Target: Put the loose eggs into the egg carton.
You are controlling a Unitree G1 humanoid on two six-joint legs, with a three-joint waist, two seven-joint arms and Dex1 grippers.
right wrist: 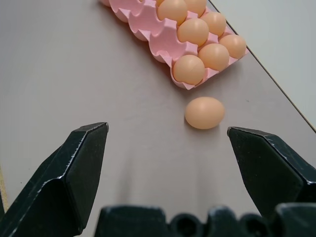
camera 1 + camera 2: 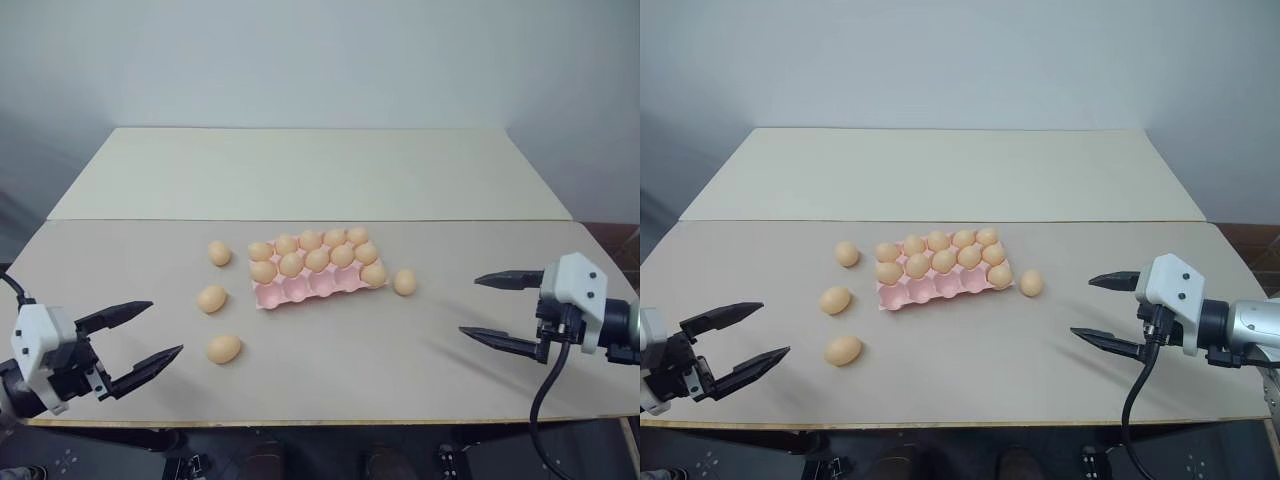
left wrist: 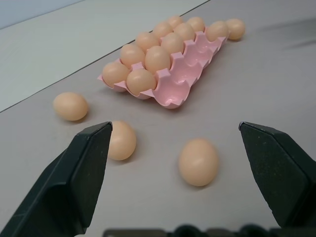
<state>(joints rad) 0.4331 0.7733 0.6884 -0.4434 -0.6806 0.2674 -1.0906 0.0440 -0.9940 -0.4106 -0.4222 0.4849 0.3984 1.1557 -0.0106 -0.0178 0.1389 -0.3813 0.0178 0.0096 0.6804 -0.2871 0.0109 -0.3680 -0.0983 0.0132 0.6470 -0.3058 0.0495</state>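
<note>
The pink egg carton (image 2: 300, 291) lies mid-table, its two far rows full of eggs. Its near row holds one egg (image 2: 373, 274) at the right end; the other near cups are bare. Three loose eggs lie left of the carton: one by its far corner (image 2: 219, 253), one nearer (image 2: 211, 298), one nearest the front edge (image 2: 224, 348). Another loose egg (image 2: 404, 282) rests just right of the carton. My left gripper (image 2: 165, 328) hovers open and empty at the front left, facing the nearest egg (image 3: 198, 161). My right gripper (image 2: 470, 306) hovers open and empty at the right, facing the right-hand egg (image 1: 204, 112).
The eggs and carton sit on a beige table (image 2: 330, 380) whose front edge runs just below both grippers. A second, paler table (image 2: 300, 170) adjoins it at the back, against a plain wall.
</note>
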